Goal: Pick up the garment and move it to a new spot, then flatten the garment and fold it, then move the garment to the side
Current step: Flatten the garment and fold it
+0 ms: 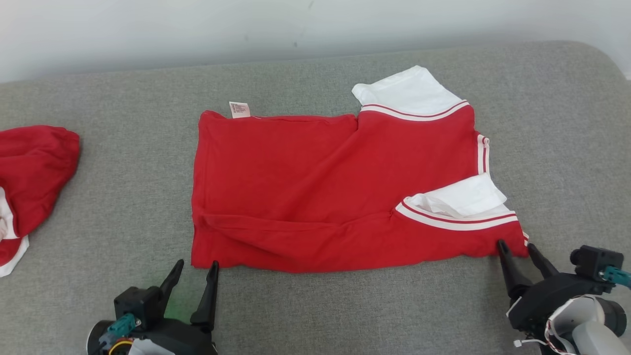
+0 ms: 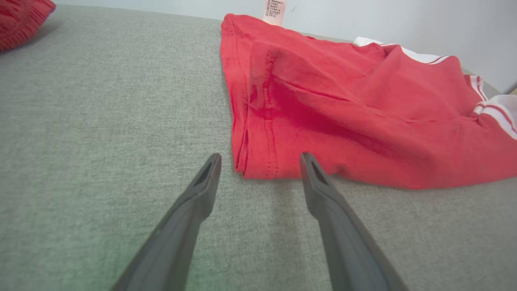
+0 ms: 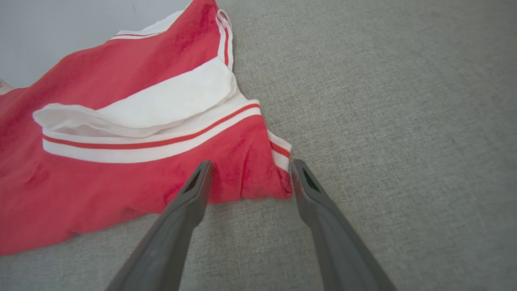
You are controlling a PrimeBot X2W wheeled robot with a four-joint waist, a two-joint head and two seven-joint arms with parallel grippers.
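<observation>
Jaws on both sides are wide open & hold nothing. L gripper [image 1: 196, 268] is low on the grey pad [image 1: 345, 305], w/ its 2 dark tips right at the near left corner of the red shirt [image 1: 320, 197]. In the left wrist view that corner lies btw the 2 tips, not pinched. R gripper [image 1: 516, 249] is at the near right corner of the shirt. In the right wrist view the corner w/ its red & white trim sits btw the tips, not squeezed either. Can't tell if the tips touch the cloth.

Shirt lies spread out in the middle of the pad, w/ some bumps & a long crease near the front edge. Its 2 white sleeves are on the right: one [image 1: 404, 91] at the far side, one [image 1: 463, 197] nearer, lying on top of the red. A small pale tag [image 1: 239, 109] sticks out at the far left corner. Another red cloth [image 1: 34, 167] lies bunched up at the left edge, well apart from the shirt.
</observation>
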